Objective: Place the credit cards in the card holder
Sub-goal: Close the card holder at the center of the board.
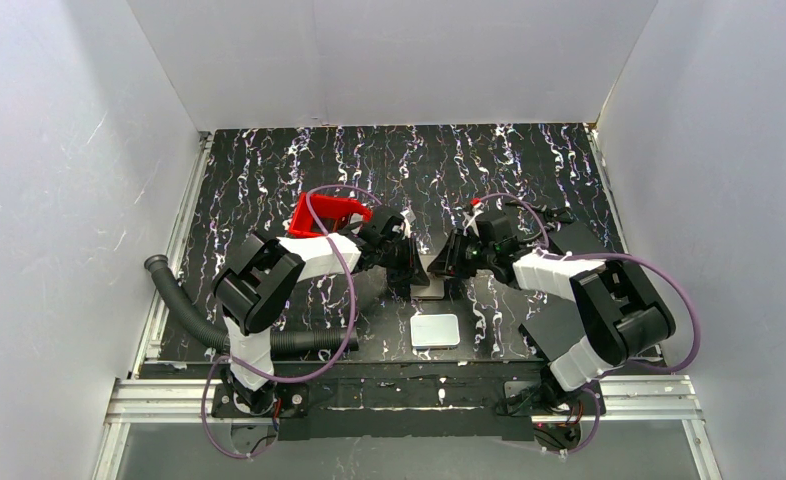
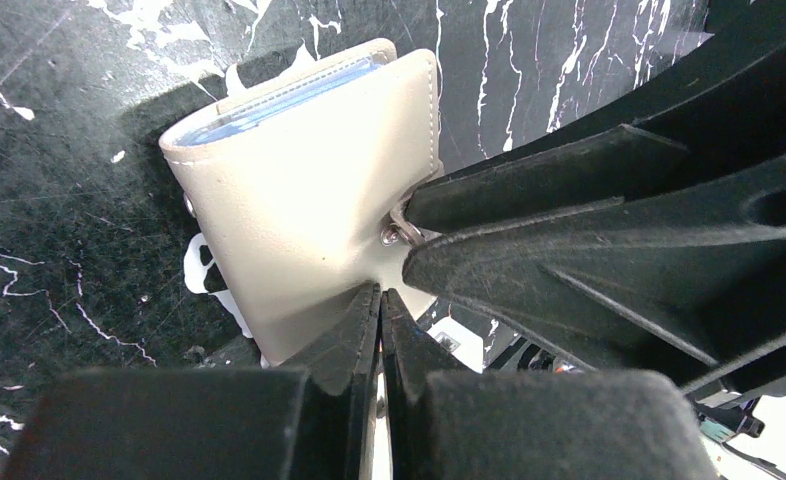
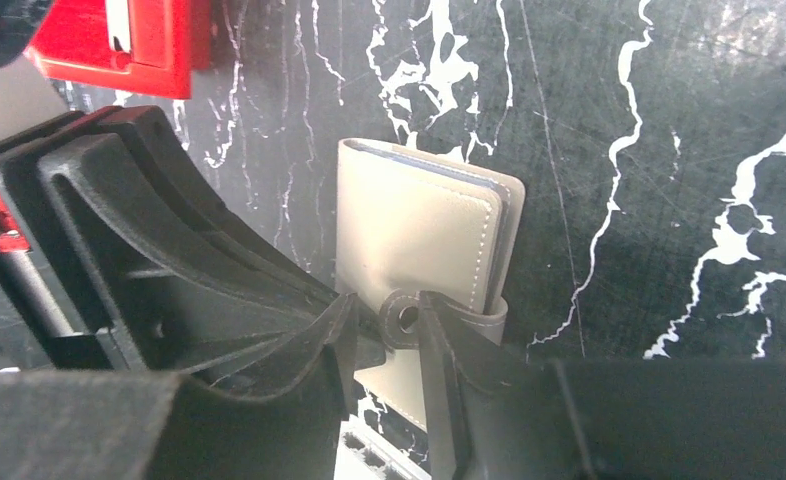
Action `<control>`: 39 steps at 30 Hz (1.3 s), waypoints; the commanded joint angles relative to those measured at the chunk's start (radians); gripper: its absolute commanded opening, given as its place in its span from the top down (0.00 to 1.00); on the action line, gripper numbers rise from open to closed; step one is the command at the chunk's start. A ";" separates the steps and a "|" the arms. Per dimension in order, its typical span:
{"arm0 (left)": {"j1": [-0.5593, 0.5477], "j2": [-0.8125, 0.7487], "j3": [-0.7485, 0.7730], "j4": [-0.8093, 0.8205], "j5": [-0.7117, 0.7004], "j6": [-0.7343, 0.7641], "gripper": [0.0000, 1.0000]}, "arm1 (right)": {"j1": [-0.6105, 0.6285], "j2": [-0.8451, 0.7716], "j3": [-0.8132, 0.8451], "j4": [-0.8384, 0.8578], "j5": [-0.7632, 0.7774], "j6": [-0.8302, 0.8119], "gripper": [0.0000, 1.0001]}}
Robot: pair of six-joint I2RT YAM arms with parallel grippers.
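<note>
While the card holder (image 2: 299, 190) is clamped by its lower edge in the left tool (image 2: 380, 305), whose fingers are pressed together on it at the bottom centre of the left wrist view, the right tool (image 3: 389, 325) is seen with its jaws parted a little on either side of the snap tab (image 3: 406, 318). No firm squeeze on that tab can be made out. The holder is held over the bench (image 1: 269, 160) at the middle of the top view, between the two arms, with the red tray (image 3: 119, 40) up and to the left and a white slab (image 1: 435, 330) lying lower in the frame. Pale blue edges of credit cards (image 2: 269, 100) are visible inside the holder's top edge, so the loading is judged largely done, and the step in hand is taken to be the fastening or release of the strap. For this to be done well, the pouch should be held untwisted by the left clamp, the tab should be pressed squarely onto its stud, and the right tool should be drawn straight back so that the strap is not snagged and no card is shaken out.
</note>
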 commanded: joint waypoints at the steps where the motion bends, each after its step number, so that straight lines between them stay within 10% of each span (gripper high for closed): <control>1: -0.008 -0.004 -0.040 -0.089 -0.060 0.027 1.00 | -0.011 0.027 -0.068 0.017 -0.046 0.034 0.58; 20: -0.007 -0.001 -0.034 -0.085 -0.051 0.031 1.00 | -0.106 0.104 -0.180 0.259 -0.126 0.161 0.80; 39: -0.007 0.007 -0.047 -0.075 -0.039 0.019 1.00 | -0.034 0.032 -0.232 0.320 0.111 0.161 0.93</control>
